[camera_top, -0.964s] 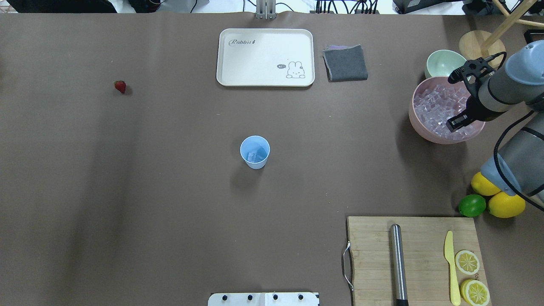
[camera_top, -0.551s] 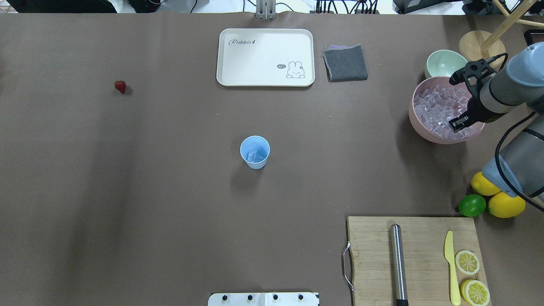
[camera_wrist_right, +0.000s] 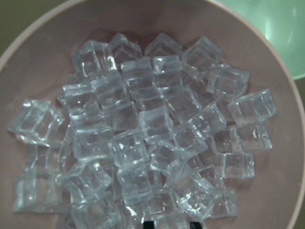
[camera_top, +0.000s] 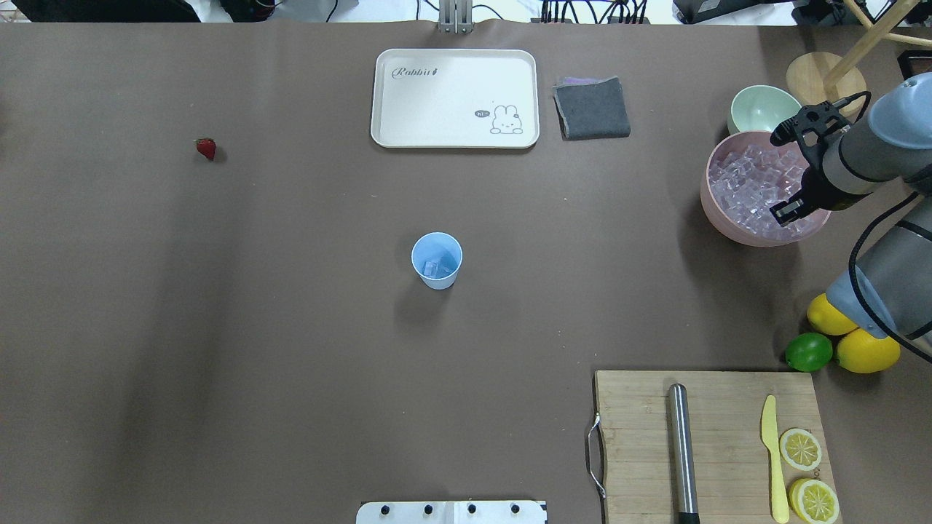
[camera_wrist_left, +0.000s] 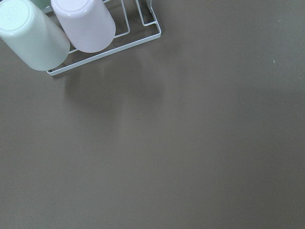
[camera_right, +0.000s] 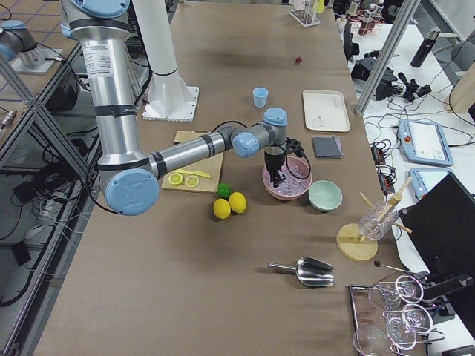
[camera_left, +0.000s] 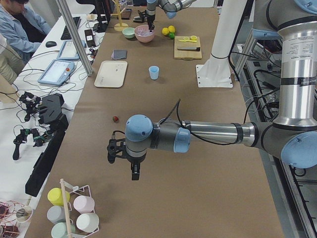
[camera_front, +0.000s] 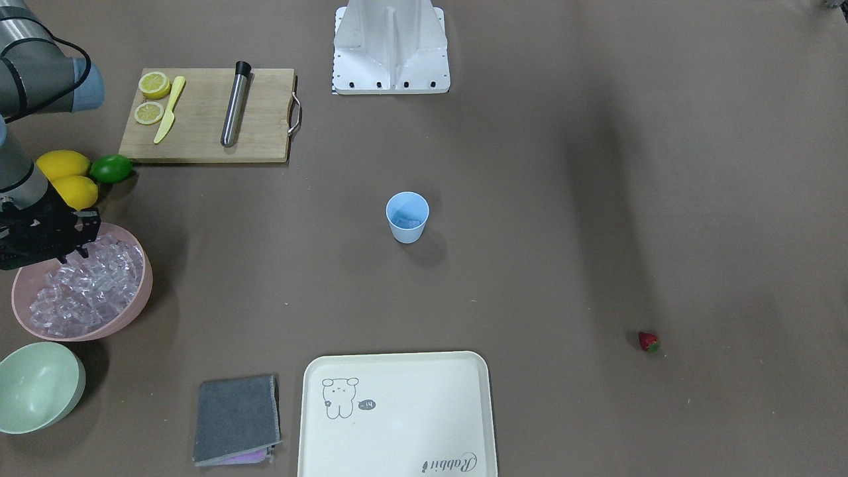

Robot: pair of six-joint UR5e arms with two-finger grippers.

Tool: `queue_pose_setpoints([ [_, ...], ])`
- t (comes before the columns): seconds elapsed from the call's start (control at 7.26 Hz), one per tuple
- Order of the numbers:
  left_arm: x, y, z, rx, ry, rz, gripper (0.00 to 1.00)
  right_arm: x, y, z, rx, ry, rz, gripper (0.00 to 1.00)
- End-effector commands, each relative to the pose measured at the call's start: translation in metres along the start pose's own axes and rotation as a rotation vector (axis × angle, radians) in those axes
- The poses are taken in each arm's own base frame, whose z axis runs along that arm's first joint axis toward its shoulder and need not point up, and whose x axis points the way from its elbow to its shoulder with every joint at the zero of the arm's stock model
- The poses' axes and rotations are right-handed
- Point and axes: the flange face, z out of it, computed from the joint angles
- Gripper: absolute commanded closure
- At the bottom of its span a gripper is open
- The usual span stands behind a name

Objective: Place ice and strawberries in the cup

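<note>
Only the right wrist view showed the ice [camera_wrist_right: 143, 143] close up: clear cubes heaped in the pink bowl [camera_wrist_right: 286, 200], with dark slivers of finger at the bottom edge. The front view had the right gripper [camera_front: 75, 252] over the robot-side part of the bowl, tips a little apart. Whether they pinched a cube could not be told. The overhead view showed the cup [camera_top: 437, 260] upright mid-table with a cube or two inside. It stood well apart from the bowl and from the strawberry [camera_top: 206, 148], which lay alone far out on the robot's left.

The left gripper [camera_left: 134, 174] appeared only in the left side view, hanging over bare table near the left end, and its state could not be told. Its wrist camera saw only brown cover and a wire rack [camera_wrist_left: 119, 43] of upturned cups. Only the right side view caught a metal scoop [camera_right: 308, 271] toward the right end.

The surface was a brown table cover [camera_top: 218, 327], lightly creased. Desks and a seated person [camera_left: 17, 25] ran along the operators' side.

Tray [camera_top: 437, 102], grey cloth [camera_top: 591, 109] and green bowl [camera_top: 757, 109] lined the far edge. Cutting board [camera_top: 641, 437], lemons [camera_top: 866, 351] and lime [camera_top: 808, 351] crowded the near right corner. Open cover lay between cup and strawberry, and between cup and bowl.
</note>
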Motion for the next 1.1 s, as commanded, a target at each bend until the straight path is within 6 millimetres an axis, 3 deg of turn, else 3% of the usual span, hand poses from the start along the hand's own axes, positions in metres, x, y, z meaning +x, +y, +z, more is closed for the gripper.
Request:
queue_pose_setpoints([
  [0.0, -0.002, 0.002, 0.002, -0.005, 0.001, -0.004, 0.03, -0.011, -0.005, -0.02, 0.017, -0.015, -0.004, 0.8],
  [0.14, -0.002, 0.003, 0.002, -0.006, 0.0, -0.005, 0.03, -0.016, -0.006, -0.03, 0.004, -0.01, 0.002, 0.8],
  [0.41, -0.006, 0.002, 0.006, -0.011, -0.003, -0.006, 0.03, -0.04, -0.025, -0.092, -0.034, -0.027, 0.061, 0.8],
  [0.55, -0.006, 0.001, 0.006, -0.011, -0.003, -0.006, 0.03, -0.063, -0.046, -0.121, -0.032, -0.047, 0.129, 0.8],
  [0.83, -0.004, -0.001, 0.005, -0.008, -0.003, -0.004, 0.03, -0.134, -0.07, -0.141, -0.031, -0.133, 0.252, 0.8],
  [0.96, -0.004, -0.001, 0.005, -0.008, -0.003, -0.004, 0.03, -0.182, -0.073, -0.137, -0.047, -0.161, 0.303, 0.8],
])
